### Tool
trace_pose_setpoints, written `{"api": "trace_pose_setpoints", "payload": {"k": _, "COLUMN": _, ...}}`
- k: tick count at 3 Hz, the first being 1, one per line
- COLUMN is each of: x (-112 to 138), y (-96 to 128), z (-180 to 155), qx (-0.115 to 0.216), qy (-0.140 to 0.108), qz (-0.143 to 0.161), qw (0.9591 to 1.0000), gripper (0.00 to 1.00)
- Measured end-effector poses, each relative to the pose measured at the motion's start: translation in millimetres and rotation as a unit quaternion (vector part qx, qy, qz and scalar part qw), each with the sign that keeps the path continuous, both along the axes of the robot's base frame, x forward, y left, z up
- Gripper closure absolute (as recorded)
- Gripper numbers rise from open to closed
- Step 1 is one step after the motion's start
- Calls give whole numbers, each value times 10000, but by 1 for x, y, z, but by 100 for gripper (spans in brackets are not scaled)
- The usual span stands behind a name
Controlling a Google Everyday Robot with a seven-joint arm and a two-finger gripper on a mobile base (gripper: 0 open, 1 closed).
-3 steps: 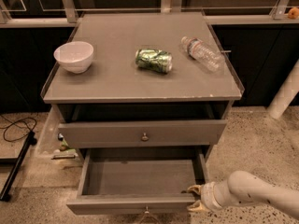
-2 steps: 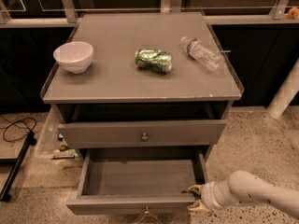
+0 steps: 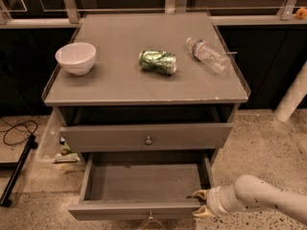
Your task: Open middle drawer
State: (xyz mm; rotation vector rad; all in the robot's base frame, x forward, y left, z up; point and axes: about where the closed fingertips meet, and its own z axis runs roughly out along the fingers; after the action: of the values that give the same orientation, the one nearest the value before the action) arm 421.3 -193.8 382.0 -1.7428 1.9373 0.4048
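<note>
The middle drawer (image 3: 144,182) is pulled far out under the closed upper drawer front (image 3: 144,137). Its plain grey inside is bare, and its small round knob (image 3: 150,216) shows at the centre of its front, at the bottom edge of the view. My gripper (image 3: 199,204) is at the drawer's front right corner, on the end of my white arm (image 3: 259,200), which comes in from the lower right. Its two tan fingertips (image 3: 200,194) stand apart, one by the inner side of the front panel and one by the outer side.
On the cabinet top (image 3: 120,87) are a white bowl (image 3: 76,57) at the left, a crushed green can (image 3: 158,62) in the middle and a clear plastic bottle (image 3: 207,54) at the right. A black cable (image 3: 17,128) lies on the floor at the left. A white post (image 3: 292,97) stands at the right.
</note>
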Motion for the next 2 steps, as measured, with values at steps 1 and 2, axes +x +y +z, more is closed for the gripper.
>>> {"api": "trace_pose_setpoints", "payload": {"k": 1, "x": 0, "y": 0, "z": 0, "qx": 0, "qy": 0, "qz": 0, "qw": 10000, "gripper": 57}}
{"api": "trace_pose_setpoints", "payload": {"k": 2, "x": 0, "y": 0, "z": 0, "qx": 0, "qy": 0, "qz": 0, "qw": 10000, "gripper": 34}}
